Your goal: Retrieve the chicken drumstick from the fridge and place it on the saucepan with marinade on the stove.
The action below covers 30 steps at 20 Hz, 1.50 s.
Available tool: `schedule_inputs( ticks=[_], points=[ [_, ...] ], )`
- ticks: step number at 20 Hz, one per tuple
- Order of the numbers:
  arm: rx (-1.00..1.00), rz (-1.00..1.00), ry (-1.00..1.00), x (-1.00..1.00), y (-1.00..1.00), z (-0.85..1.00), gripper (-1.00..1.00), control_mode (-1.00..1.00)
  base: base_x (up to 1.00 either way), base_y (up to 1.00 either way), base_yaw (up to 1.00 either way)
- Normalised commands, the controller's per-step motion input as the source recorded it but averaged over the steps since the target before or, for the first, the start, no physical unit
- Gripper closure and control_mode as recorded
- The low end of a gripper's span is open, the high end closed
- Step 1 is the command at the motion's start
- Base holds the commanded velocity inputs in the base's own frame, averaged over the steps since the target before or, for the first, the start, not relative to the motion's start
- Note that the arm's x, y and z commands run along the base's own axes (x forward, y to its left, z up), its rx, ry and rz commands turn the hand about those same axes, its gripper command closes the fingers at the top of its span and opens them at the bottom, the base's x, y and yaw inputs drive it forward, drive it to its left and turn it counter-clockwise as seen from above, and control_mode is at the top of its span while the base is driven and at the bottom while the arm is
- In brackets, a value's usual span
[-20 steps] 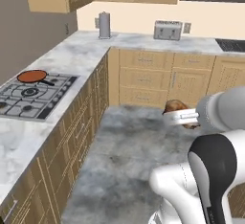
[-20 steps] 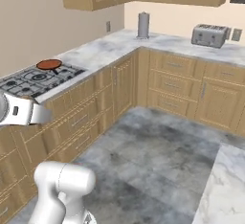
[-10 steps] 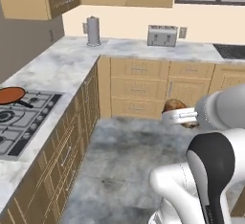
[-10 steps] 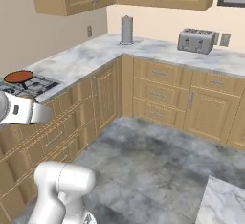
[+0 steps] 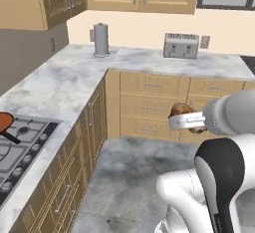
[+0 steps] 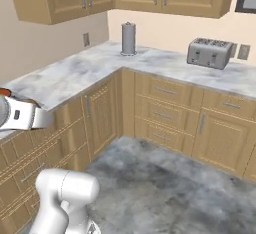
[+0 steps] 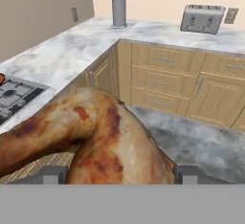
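Note:
The chicken drumstick (image 7: 100,141), tan-brown and lumpy, lies between my finger tips and takes up the lower half of the hand view. My gripper (image 7: 115,176) is shut on it. In the left base view the drumstick (image 5: 179,110) sits at the end of my white hand, held in the air over the kitchen floor. The saucepan (image 5: 4,122) with its orange-brown marinade shows partly at the left edge, its black handle pointing right, on the grey stove (image 5: 22,150). A corner of the stove (image 7: 14,96) also shows in the hand view. The fridge is out of view.
An L-shaped marble counter (image 5: 64,85) over wooden cabinets runs along the left and back walls. A steel canister (image 5: 101,40) and a toaster (image 5: 181,46) stand on the back counter. The grey floor (image 5: 129,182) lies between me and the cabinets.
Both base views have swung, so the stove and saucepan have slid to the left edge and the back counter looks closer. The drumstick has stayed in my gripper.

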Motion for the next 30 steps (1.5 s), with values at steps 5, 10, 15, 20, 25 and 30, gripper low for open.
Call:
schedule_inputs(
  ticks=[5,10,15,20,25,30],
  points=[
    [0.0,0.0,0.0,0.0,0.0,0.0,1.0,1.0,0.8,0.13,0.29],
    [0.0,0.0,0.0,0.0,0.0,0.0,1.0,1.0,0.01,0.05,0.35],
    [0.0,0.0,0.0,0.0,0.0,0.0,1.0,1.0,-0.62,0.02,0.36],
    [0.0,0.0,0.0,0.0,0.0,0.0,1.0,1.0,-0.22,0.16,0.45],
    [0.0,0.0,0.0,0.0,0.0,0.0,1.0,1.0,0.35,0.07,0.48],
    [0.0,0.0,0.0,0.0,0.0,0.0,1.0,1.0,0.8,-0.03,0.39]
  ],
)
